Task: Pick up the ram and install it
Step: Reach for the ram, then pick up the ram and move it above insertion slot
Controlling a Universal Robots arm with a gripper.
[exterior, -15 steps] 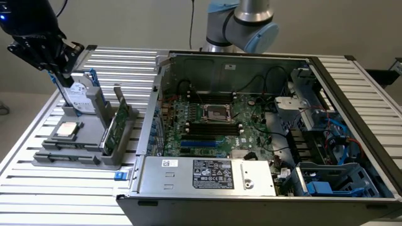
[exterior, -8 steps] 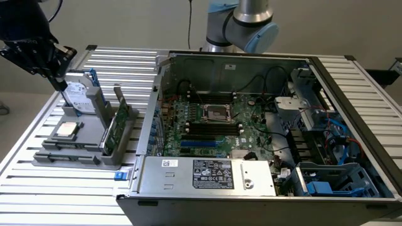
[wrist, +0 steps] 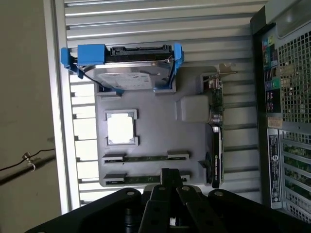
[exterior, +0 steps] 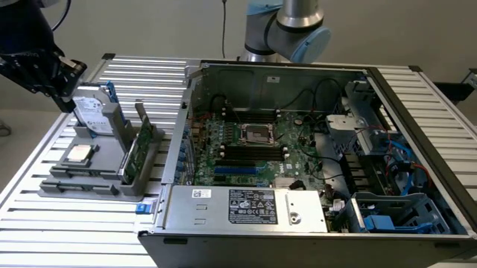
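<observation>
Tray (wrist: 155,131) slots hold two ram sticks (wrist: 146,157); hand (wrist: 170,174) pressed together over one.

Silver-grey arm (exterior: 298,11) with pale blue joint caps (exterior: 314,44), black jaws

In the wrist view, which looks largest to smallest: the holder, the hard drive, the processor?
1. holder
2. hard drive
3. processor
The drive stands up toward the camera, so nearness may enlarge it; the order still holds.
</observation>
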